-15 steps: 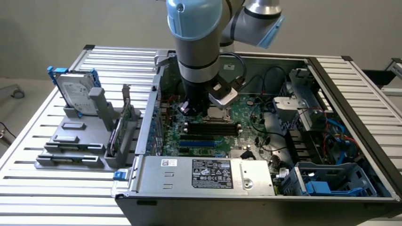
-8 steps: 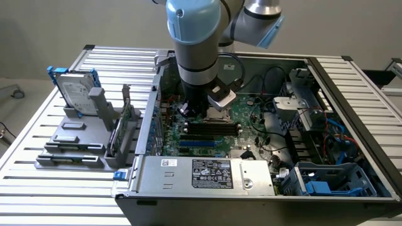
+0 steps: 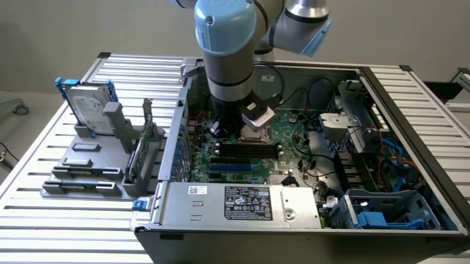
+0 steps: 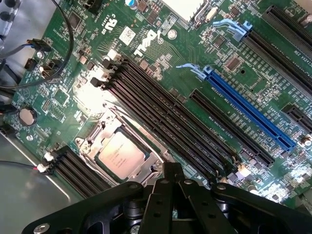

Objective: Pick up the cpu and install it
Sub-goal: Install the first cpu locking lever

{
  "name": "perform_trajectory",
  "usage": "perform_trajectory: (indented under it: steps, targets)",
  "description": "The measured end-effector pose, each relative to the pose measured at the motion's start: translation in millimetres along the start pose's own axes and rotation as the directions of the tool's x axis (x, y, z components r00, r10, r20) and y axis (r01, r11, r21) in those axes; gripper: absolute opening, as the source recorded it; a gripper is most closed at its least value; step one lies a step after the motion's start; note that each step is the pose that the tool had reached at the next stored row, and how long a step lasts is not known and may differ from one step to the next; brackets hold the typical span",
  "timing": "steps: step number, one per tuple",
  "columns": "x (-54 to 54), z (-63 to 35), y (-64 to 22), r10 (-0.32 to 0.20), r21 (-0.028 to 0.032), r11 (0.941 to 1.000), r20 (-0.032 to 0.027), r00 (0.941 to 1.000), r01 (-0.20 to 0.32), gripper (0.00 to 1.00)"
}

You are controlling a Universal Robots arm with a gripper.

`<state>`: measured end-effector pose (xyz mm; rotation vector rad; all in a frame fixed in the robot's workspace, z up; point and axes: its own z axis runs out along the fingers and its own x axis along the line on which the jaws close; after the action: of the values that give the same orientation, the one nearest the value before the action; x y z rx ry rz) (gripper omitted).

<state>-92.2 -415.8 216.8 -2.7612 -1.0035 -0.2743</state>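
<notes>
light: even, diffuse, bright in exterior view | glare: hot white patch on board point(image 4: 97, 85) beside RAM slots point(image 4: 165, 122), wrist view | shadow: soft under arm point(image 3: 231, 60) | blur: gripper point(image 4: 170, 195) near lens soft; cpu point(image 4: 121, 155) sheen dull

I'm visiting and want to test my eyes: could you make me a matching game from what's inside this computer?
Things:
1. cpu
2. long expansion slot
3. hard drive
4. gripper

Descriptions:
A. blue
B. standing upright in a grey holder outside the case
C. lying in its socket on the green board
D. shut, just above the board

Pairs: 1-C, 2-A, 3-B, 4-D
</notes>
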Motion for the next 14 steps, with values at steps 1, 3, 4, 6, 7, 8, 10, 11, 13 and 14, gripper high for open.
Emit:
perform_trajectory:
  steps: [1, 3, 4, 6, 7, 8, 10, 11, 13, 14]
  targets:
    - [-0.3, 0.6, -0.3, 0.000, 0.0004, 1.0000, 0.0005, 1.0000, 0.000, 0.11]
    - [-0.6, 1.7, -0.8, 0.000, 0.0011, 1.0000, 0.0016, 1.0000, 0.000, 0.11]
    - [-0.8, 2.2, -1.1, 0.001, 0.0014, 1.0000, 0.0020, 1.0000, -0.001, 0.11]
    - [-1.2, 3.4, -1.4, 0.001, 0.0022, 1.0000, 0.0027, 1.0000, -0.001, 0.11]
    - [-1.4, 4.2, -1.6, 0.001, 0.0023, 1.0000, 0.0032, 1.0000, -0.001, 0.11]
    - [-1.6, 5.0, -1.7, 0.001, 0.0024, 1.0000, 0.0034, 1.0000, -0.001, 0.11]
    - [-1.8, 6.6, -1.9, 0.001, 0.0026, 1.0000, 0.0036, 1.0000, -0.001, 0.11]
    - [-1.9, 7.4, -2.0, 0.001, 0.0027, 1.0000, 0.0037, 1.0000, -0.001, 0.11]
    - [-2.1, 8.8, -2.1, 0.001, 0.0028, 1.0000, 0.0038, 1.0000, -0.001, 0.11]
    - [-2.2, 9.6, -2.1, 0.001, 0.0028, 1.0000, 0.0037, 1.0000, -0.001, 0.11]
